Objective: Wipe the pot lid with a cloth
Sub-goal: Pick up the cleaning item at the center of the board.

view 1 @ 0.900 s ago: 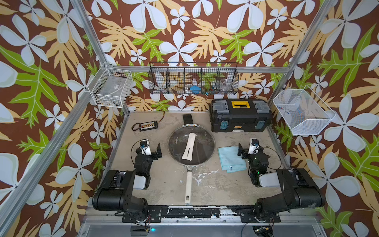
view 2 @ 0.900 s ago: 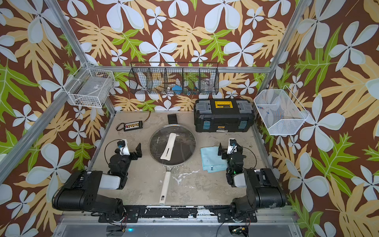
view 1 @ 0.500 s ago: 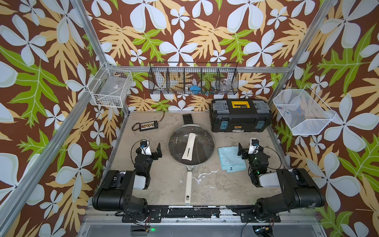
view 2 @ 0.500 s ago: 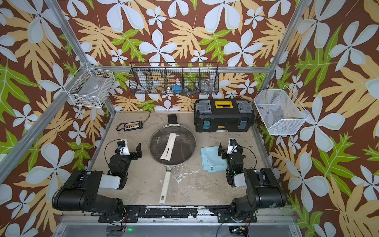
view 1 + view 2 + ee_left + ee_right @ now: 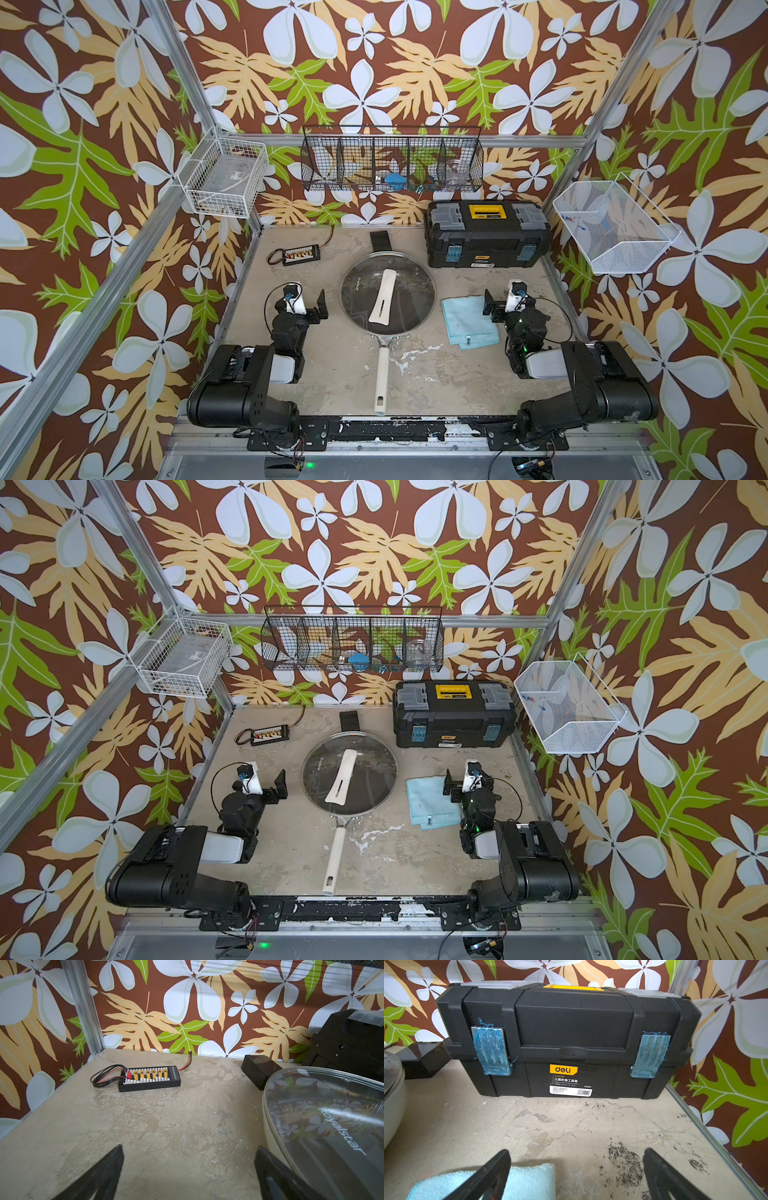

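Flanking your pot lid [image 5: 388, 293] on the stained tabletop [image 5: 332, 374], left gripper [image 5: 190, 1148] and right gripper [image 5: 576, 1150] gape empty; floral walls [image 5: 374, 83] surround.

Blue cloth [image 5: 430, 802] just beside pot lid [image 5: 350, 773]

Black plastic toolbox [image 5: 571, 1043] with a yellow top plate and two blue-filmed latches: closed, straight ahead of the right jaws, bare surface between. Black rectangular connector board [image 5: 149, 1078] with yellow plugs and looped black-and-red wires: ahead of the left jaws, well apart. Small glossy black box [image 5: 260, 1070]: ahead and inboard of the left jaws. Dark pan [image 5: 381, 374] with a long cream handle: between the two pairs of jaws, handle running back past them. Black speckled marks [image 5: 623, 1159] on the beige stone-look tabletop [image 5: 332, 365]: just ahead of the right jaws.
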Controlling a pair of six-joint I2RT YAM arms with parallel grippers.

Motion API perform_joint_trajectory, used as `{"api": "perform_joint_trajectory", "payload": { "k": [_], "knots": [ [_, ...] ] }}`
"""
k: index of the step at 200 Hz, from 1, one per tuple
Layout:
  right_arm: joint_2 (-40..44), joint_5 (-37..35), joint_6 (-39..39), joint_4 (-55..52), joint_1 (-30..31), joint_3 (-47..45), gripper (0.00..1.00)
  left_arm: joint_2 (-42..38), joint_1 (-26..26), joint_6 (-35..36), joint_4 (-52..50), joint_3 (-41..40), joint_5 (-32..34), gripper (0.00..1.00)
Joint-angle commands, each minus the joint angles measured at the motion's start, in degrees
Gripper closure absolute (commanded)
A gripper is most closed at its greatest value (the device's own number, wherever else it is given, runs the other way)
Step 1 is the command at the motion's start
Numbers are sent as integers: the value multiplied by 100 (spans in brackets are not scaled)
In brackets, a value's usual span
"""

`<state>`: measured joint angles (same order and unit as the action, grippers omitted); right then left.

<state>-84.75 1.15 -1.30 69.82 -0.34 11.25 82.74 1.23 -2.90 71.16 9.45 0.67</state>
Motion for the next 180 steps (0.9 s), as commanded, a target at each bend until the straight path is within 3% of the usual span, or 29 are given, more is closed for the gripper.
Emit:
{"api": "perform_joint_trajectory", "payload": {
  "k": [1, 39, 73, 129, 180],
  "knots": [
    [45, 142, -71, 33, -31, -1, 0, -241, -9, 94, -162, 84, -190, 0],
    [153, 216, -158, -118, -116, 44, 0, -848, -9, -133, -796, 109, 252, 0],
    [618, -156, -267, -316, -110, -65, 0, -1611, -9, -708, -2166, 676, 855, 0],
    [1173, -589, -780, -2825, 103, 929, 0, -2431, 166, -1275, -3908, 1930, 887, 0],
    [1460, -1076, -990, -5344, 650, 2119, 0, -2145, 785, -1263, -5408, 3117, 511, 0]
  ]
}}
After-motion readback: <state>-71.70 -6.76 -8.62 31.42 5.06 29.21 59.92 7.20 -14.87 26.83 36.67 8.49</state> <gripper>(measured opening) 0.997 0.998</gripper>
